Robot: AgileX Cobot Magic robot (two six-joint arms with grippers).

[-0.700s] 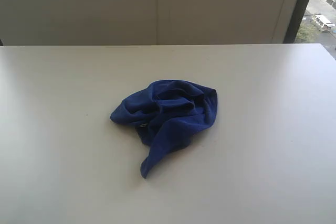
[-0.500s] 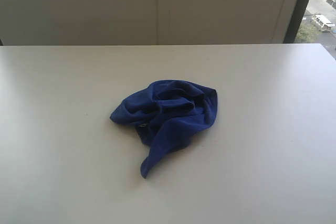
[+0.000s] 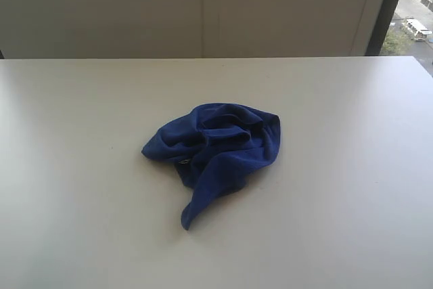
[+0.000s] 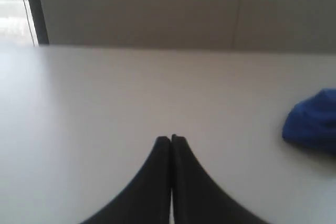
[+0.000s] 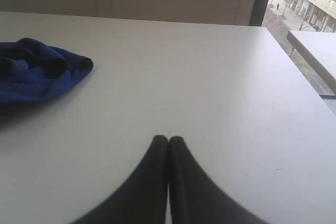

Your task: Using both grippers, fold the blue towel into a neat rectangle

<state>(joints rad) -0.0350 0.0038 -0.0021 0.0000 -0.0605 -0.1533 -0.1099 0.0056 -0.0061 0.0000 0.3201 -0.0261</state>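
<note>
The blue towel (image 3: 216, 148) lies crumpled in a heap near the middle of the white table (image 3: 81, 201), with one corner trailing toward the near edge. Neither arm shows in the exterior view. In the left wrist view my left gripper (image 4: 170, 139) is shut with nothing in it, over bare table, and a bit of the towel (image 4: 312, 121) shows far off to one side. In the right wrist view my right gripper (image 5: 168, 139) is also shut and empty, well apart from the towel (image 5: 37, 74).
A pale wall (image 3: 203, 5) runs behind the table's far edge. A dark window frame (image 3: 385, 5) stands at the back right, with a street outside. A second table edge (image 5: 315, 51) shows beyond the table's side in the right wrist view.
</note>
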